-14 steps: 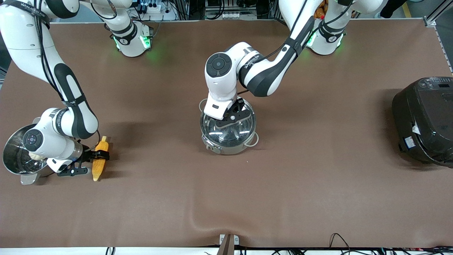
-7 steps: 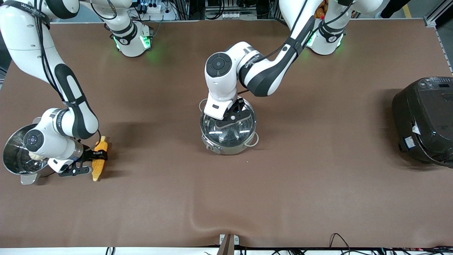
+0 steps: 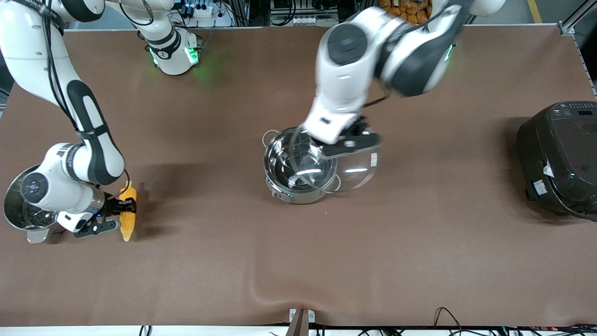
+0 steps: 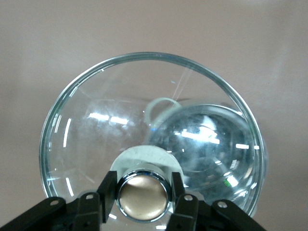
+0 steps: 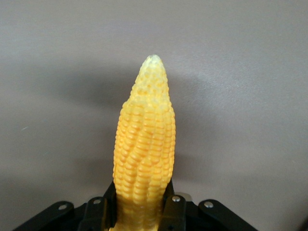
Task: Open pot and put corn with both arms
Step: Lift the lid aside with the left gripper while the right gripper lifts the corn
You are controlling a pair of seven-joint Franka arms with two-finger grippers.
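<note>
The pot (image 3: 298,175) stands uncovered near the middle of the table (image 3: 419,261), its polished interior exposed and its pale loop handles at about 10 and 4 o'clock. Its glass lid (image 3: 347,165) hangs tilted in the air, overlapping the pot's rim at the 3 o'clock side, toward the left arm's end of the table. The left claw (image 3: 350,142) is clamped on the lid's coppery knob (image 4: 143,198), one finger on each flank of the knob; through the glass in the left wrist view the pot and one handle appear distorted. The corn (image 3: 128,218) is gripped near its stem end by the right claw (image 3: 120,211), tip pointing to 6 o'clock in the front view; whether it touches the table cannot be told. The right arm's wrist largely hides a second steel pot (image 3: 16,212) at the table's edge. A black cooker (image 3: 557,158) is cut off by the frame at 3 o'clock.
</note>
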